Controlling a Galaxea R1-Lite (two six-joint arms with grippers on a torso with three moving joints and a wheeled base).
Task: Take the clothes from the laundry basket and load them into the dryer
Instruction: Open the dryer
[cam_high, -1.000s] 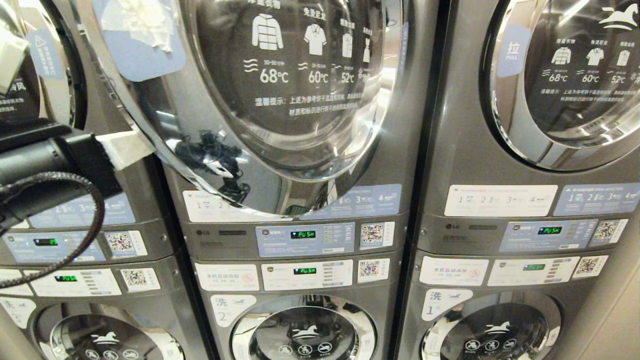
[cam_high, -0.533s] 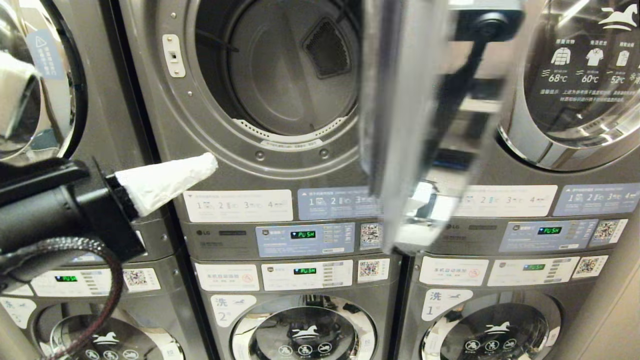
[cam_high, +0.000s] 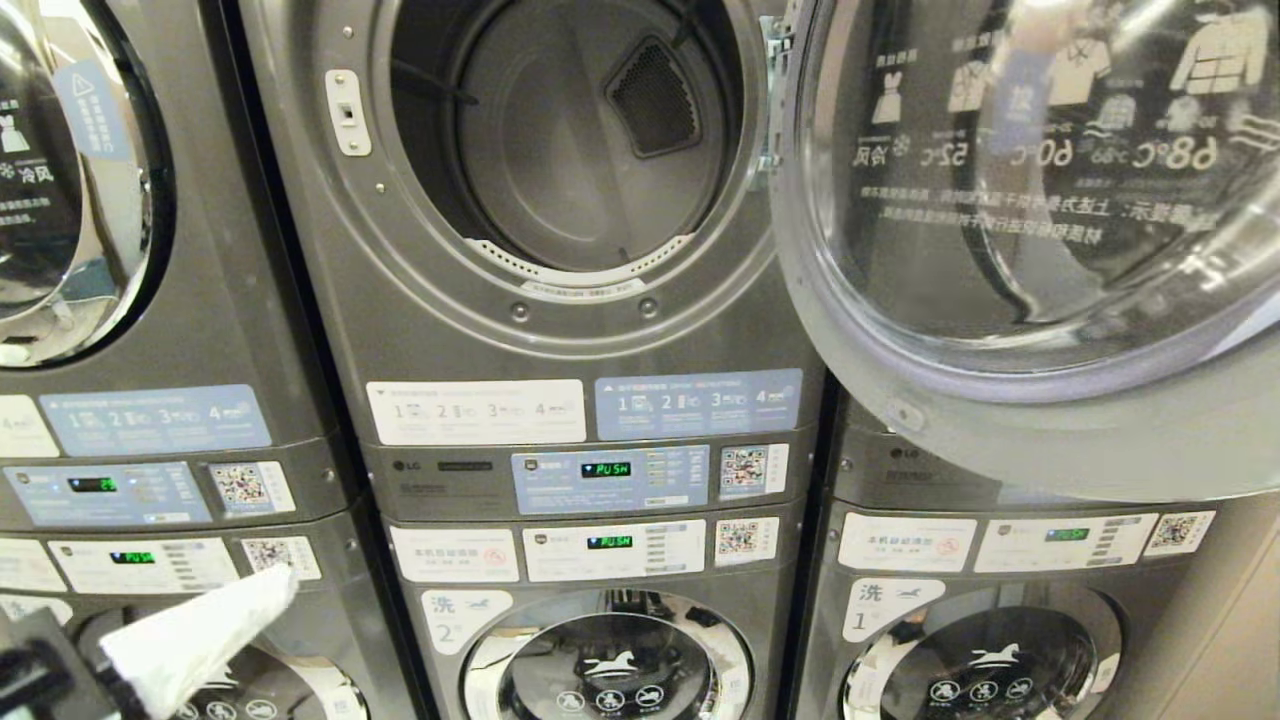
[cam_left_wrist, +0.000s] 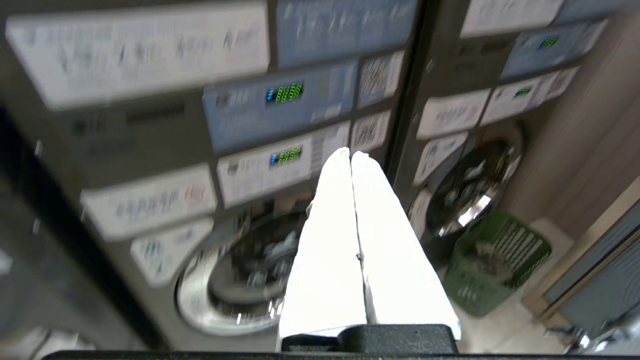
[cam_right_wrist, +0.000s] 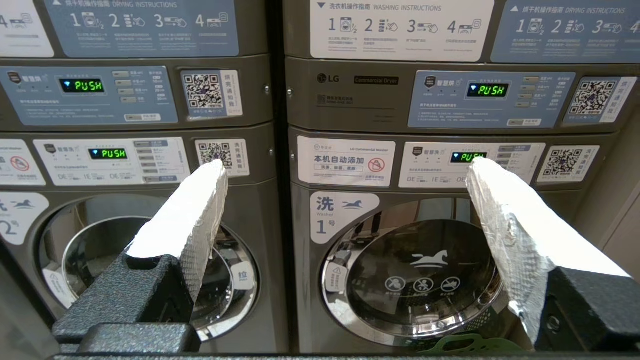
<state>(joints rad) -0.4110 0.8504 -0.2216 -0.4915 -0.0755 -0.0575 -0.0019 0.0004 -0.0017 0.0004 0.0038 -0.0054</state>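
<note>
The dryer (cam_high: 560, 150) in the middle stack stands open: its door (cam_high: 1020, 230) is swung fully out to the right of the drum opening and hangs in front of the neighbouring machine's upper unit. The drum (cam_high: 570, 140) shows bare grey metal with a dark vent grille at the back.

My left pincer (cam_left_wrist: 350, 155) sits low, below and to the left of the dryer, in front of the washer of the left stack. Its two white-wrapped fingers (cam_left_wrist: 330, 240) lie pressed together along their length, with nothing between them.

My right pincer (cam_right_wrist: 345, 167) faces the washers under the dryer (it appears in its own wrist view only). Its fingers (cam_right_wrist: 185, 220) stand wide apart, one before each washer door, holding nothing.

The laundry basket (cam_left_wrist: 495, 260), green and slotted, rests on the floor to the right of the dryer's stack, near the right-hand washer. Greyish clothes (cam_left_wrist: 487, 250) lie inside it.
</note>
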